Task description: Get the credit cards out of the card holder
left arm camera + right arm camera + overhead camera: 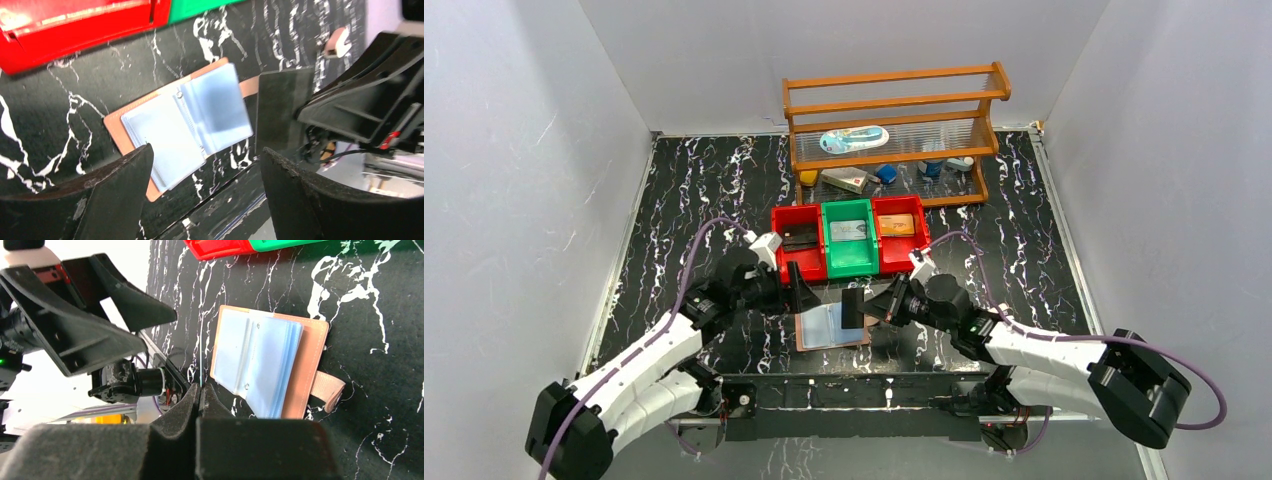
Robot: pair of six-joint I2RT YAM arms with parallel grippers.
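Note:
The card holder (832,328) lies open on the black marbled table near the front edge, pinkish-brown with clear bluish sleeves; it also shows in the left wrist view (185,125) and the right wrist view (265,365). My right gripper (872,305) is shut on a dark credit card (852,308), held upright over the holder's right edge. The card shows flat in the left wrist view (282,112) and edge-on between the right fingertips (201,367). My left gripper (796,290) is open and empty, just above the holder's left side (205,200).
Three bins stand behind the holder: a red one (782,262) with a black card (801,238), a green one (852,262) with a silver card (849,231), a red one (902,258) with an orange card (898,225). A wooden rack (894,100) with small items stands at the back.

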